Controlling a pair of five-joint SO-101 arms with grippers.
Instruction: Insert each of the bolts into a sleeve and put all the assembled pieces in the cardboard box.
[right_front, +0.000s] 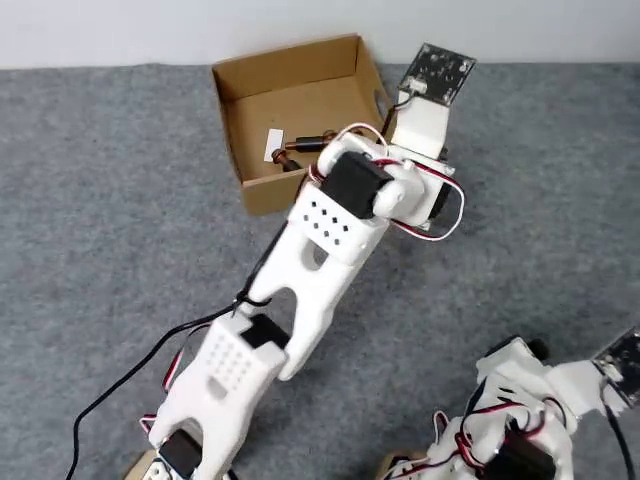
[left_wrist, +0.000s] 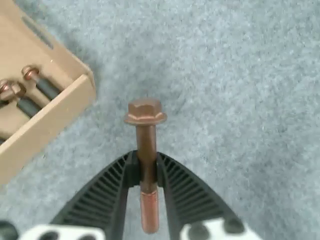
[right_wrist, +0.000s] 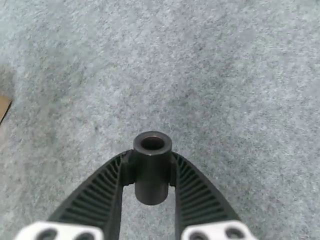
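- The box (left_wrist: 47, 112), off to one side of the left gripper (left_wrist: 146, 160), is cut by the picture's edge.
- At least three pieces (left_wrist: 47, 89) lie in it, their ends hidden behind its wall.
- The bolt (left_wrist: 146, 132) has its mid-shank covered by the clamping fingers (left_wrist: 172, 175).
- The sleeve (right_wrist: 152, 150) has both flanks covered by the right gripper (right_wrist: 152, 165).
- A brown patch (right_wrist: 4, 107) lies well aside of that gripper; cannot tell what it is.
- In the high view, the left arm (right_front: 320, 240) covers the box's near corner, and the right arm (right_front: 530, 420) is cut by the frame.

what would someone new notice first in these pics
A copper bolt is pinched in the left gripper, over grey carpet beside the cardboard box. The right gripper clamps a dark sleeve, its bore empty. At least three assembled pieces lie in the box.
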